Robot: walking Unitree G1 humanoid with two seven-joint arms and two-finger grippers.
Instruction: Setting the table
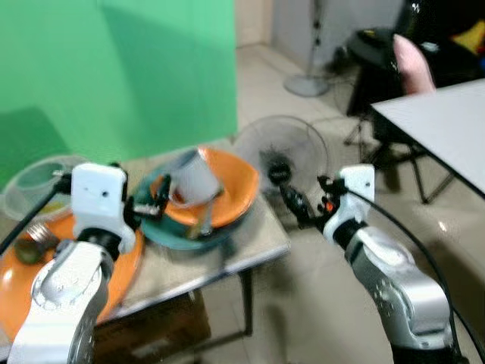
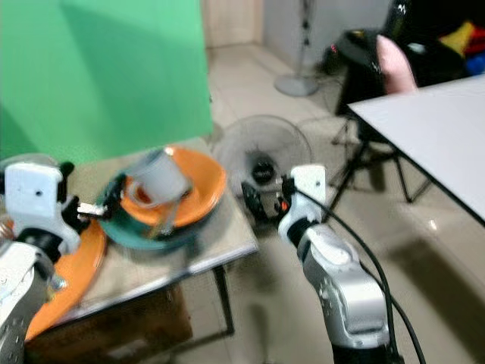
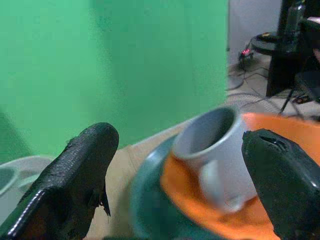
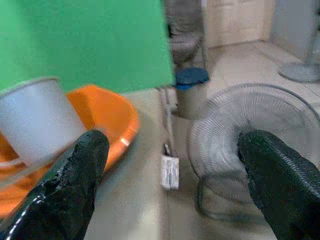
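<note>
on the small side table in front of you sits a stack: a grey mug tipped on its side in an orange bowl, which rests in a teal plate. your left gripper is at the stack's left edge, fingers spread wide around the mug side and holding nothing. your right gripper hangs off the table's end by the floor fan, jaws also wide apart and empty. it looks like the pickup stage, nothing gripped yet. next you likely need both grippers closing on the plate's rim, keeping it level so the mug doesn't roll, then a turn toward the white table.
</note>
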